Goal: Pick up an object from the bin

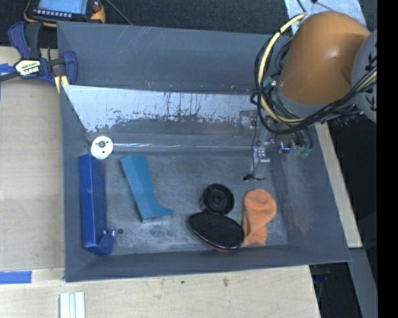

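Observation:
My gripper (pixel 257 169) hangs over the right part of the bin, below the orange dome, with nothing seen between its fingers. Just beneath it lies an orange sock-like cloth (pixel 259 215) near the front right. Left of the cloth sits a black round disc (pixel 217 197), and in front of that a black oval brush with a red edge (pixel 216 230) touching the cloth.
A light blue L-shaped block (pixel 143 187) lies left of centre. A long dark blue bar (pixel 93 204) runs along the left wall, with a small white round cap (pixel 102 147) at its far end.

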### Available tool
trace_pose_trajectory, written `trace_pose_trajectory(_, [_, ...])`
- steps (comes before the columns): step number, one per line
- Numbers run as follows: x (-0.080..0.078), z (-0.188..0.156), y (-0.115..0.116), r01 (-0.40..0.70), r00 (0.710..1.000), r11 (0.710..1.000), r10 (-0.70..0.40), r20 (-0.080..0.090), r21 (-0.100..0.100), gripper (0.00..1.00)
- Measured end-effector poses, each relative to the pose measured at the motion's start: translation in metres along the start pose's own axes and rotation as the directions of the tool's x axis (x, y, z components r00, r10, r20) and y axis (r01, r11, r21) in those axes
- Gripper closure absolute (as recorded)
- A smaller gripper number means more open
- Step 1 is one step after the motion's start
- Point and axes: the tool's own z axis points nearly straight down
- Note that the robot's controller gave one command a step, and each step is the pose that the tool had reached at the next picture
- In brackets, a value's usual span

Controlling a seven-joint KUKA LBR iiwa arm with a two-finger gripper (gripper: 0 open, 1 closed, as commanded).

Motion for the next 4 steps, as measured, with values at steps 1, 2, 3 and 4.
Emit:
trace_pose_trajectory(1, [-0.001, -0.005, 0.000, 0.000, 1.000, 1.000, 0.000, 0.009, 0.000, 0.00])
trace_pose_trajectory(2, [0.005, 0.035, -0.018, 0.002, 1.000, 1.000, -0.002, 0.017, 0.000, 0.00])
trace_pose_trajectory(3, [0.014, 0.096, -0.027, 0.032, 0.999, 0.999, -0.032, 0.012, 0.002, 0.00])
trace_pose_trajectory(4, [0.016, 0.111, -0.028, 0.041, 0.999, 0.999, -0.041, 0.010, 0.002, 0.00])
